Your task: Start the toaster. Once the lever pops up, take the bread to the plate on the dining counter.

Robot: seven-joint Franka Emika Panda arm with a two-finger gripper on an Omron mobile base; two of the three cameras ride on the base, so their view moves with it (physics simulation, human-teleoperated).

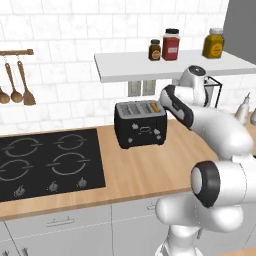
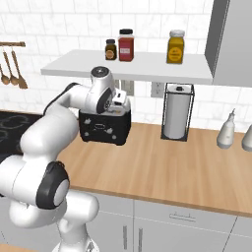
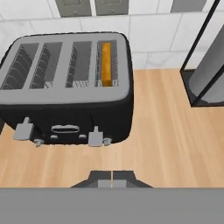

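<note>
The black toaster [image 1: 140, 125] [image 2: 105, 129] [image 3: 65, 94] stands on the wooden wall-side counter [image 1: 145, 170], against the tiled wall. The bread [image 3: 106, 63] [image 1: 155, 106] sits sunk in the toaster's rightmost slot, with just its tan top edge showing. Two grey levers [image 3: 95, 136] stick out of the toaster's front. My gripper [image 3: 112, 176] is shut with nothing in it. It hovers above the counter just in front of the toaster's right lever. The plate and the dining counter are out of view.
A black-framed paper towel holder [image 2: 177, 115] [image 3: 205, 65] stands right of the toaster. A shelf [image 1: 165, 65] with three jars hangs low over it. The black hob [image 1: 50, 162] lies to the left, and two pale bottles [image 2: 227, 130] stand far right.
</note>
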